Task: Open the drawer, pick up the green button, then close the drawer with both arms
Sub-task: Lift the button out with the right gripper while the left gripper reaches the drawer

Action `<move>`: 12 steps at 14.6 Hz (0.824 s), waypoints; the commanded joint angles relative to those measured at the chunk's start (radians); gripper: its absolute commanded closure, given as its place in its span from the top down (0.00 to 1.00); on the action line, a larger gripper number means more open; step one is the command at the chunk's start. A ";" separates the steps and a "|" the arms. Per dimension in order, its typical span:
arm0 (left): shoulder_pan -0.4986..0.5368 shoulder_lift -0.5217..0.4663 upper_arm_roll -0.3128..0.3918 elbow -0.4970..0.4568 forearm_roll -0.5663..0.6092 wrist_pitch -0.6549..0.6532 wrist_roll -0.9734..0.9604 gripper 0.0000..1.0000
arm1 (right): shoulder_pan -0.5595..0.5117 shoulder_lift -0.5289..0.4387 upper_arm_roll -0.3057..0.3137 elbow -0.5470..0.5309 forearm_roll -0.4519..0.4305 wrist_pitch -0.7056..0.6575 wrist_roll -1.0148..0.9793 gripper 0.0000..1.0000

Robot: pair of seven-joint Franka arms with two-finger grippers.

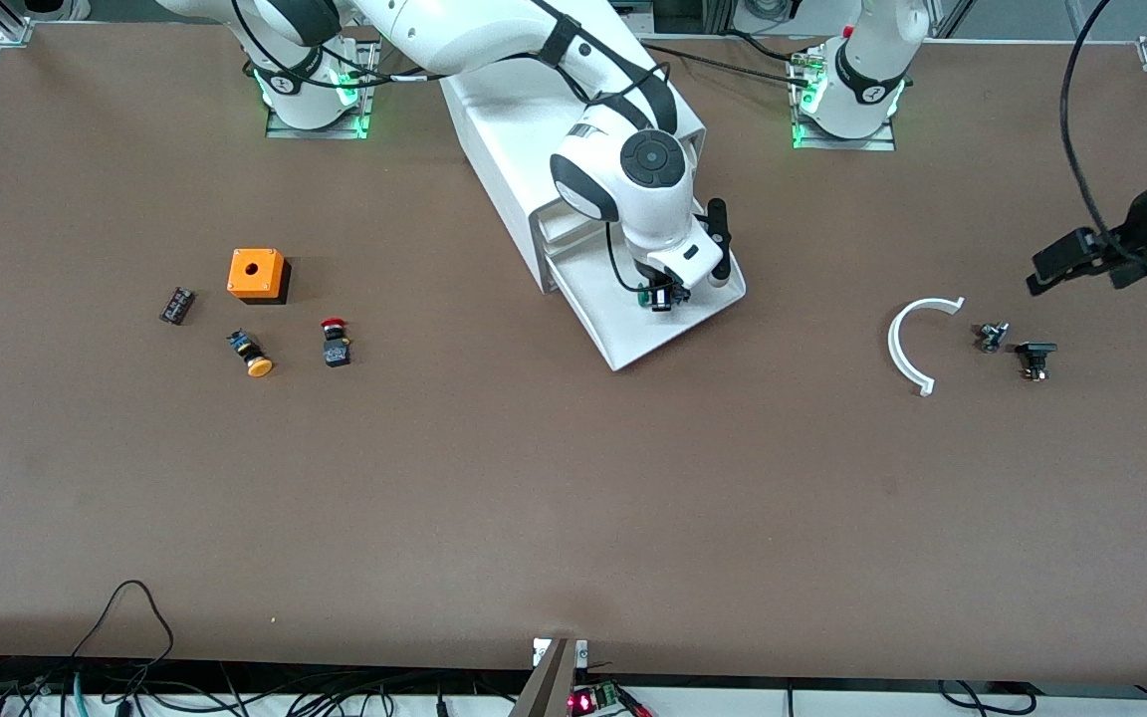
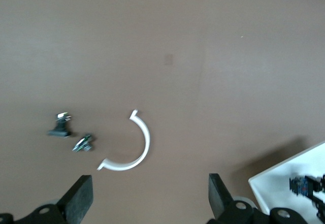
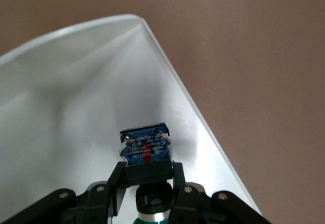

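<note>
The lowest drawer (image 1: 633,334) stands pulled out of the white cabinet (image 1: 499,129). My right gripper (image 1: 661,297) is inside the open drawer, at about its middle. In the right wrist view the gripper (image 3: 147,176) is shut on the black body of the green-capped button (image 3: 146,155). The green cap (image 3: 152,218) points toward the wrist. I cannot tell whether the button touches the drawer floor (image 3: 76,107). My left gripper (image 1: 1046,267) is open and empty above the table at the left arm's end. It also shows in the left wrist view (image 2: 150,196).
A white arc piece (image 1: 907,349) and two small dark parts (image 1: 992,336) (image 1: 1035,357) lie under the left gripper. At the right arm's end lie an orange box (image 1: 257,275), a yellow-capped button (image 1: 253,356), a red-capped button (image 1: 335,342) and a small black part (image 1: 176,305).
</note>
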 commanded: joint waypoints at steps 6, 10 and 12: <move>-0.014 0.110 -0.029 -0.301 -0.201 0.461 -0.018 1.00 | -0.126 -0.110 0.029 -0.003 0.001 0.024 0.112 0.18; -0.064 0.208 -0.117 -0.416 -0.321 0.739 -0.051 1.00 | -0.273 -0.191 0.025 -0.090 0.091 0.045 0.304 0.18; -0.141 0.303 -0.117 -0.401 -0.350 0.758 -0.147 1.00 | -0.319 -0.222 0.023 -0.112 0.104 0.041 0.310 0.18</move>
